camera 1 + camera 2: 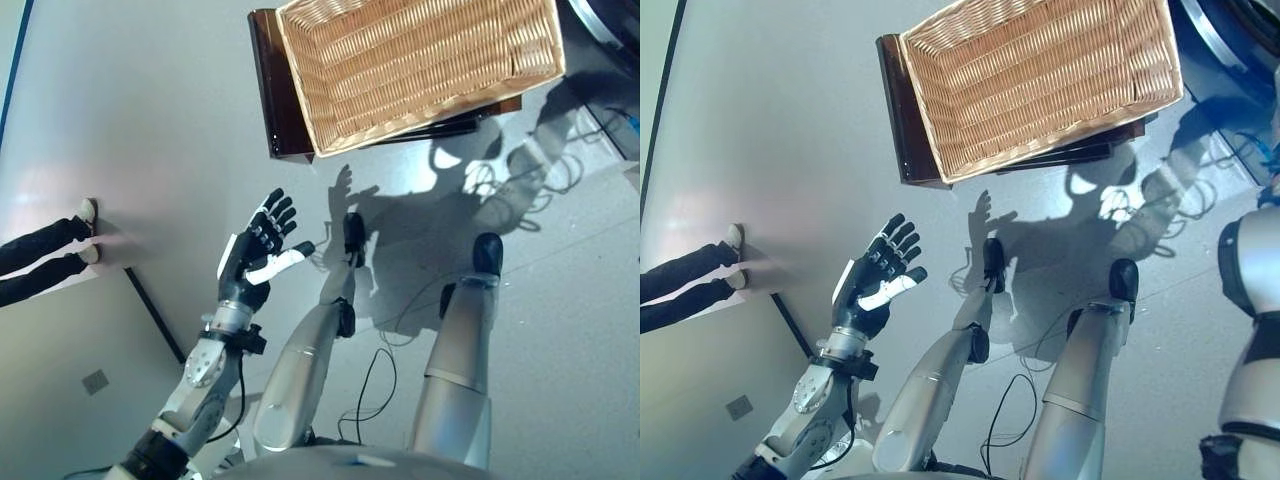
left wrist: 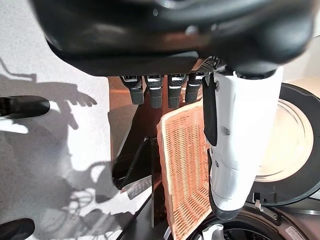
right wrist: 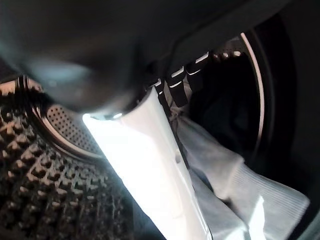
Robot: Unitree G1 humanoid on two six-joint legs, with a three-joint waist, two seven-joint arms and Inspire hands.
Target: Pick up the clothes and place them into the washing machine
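A pale grey-white cloth (image 3: 240,185) lies inside the washing machine's drum (image 3: 60,130), shown only in the right wrist view. My right hand (image 3: 150,145) reaches into the drum, thumb straight and fingers (image 3: 175,82) relaxed just above the cloth, not curled round it. My left hand (image 1: 258,250) is raised over the floor with its fingers spread, holding nothing. The wicker basket (image 1: 420,60) stands ahead of it with no clothes in it. In the left wrist view the machine's round door (image 2: 287,145) stands open beyond the basket (image 2: 185,170).
The basket rests on a low dark stand (image 1: 275,90). A person's legs and shoes (image 1: 50,255) show at the left edge. A dark strip (image 1: 155,315) runs along the floor by my left arm. The machine's dark front (image 1: 610,20) sits at the upper right.
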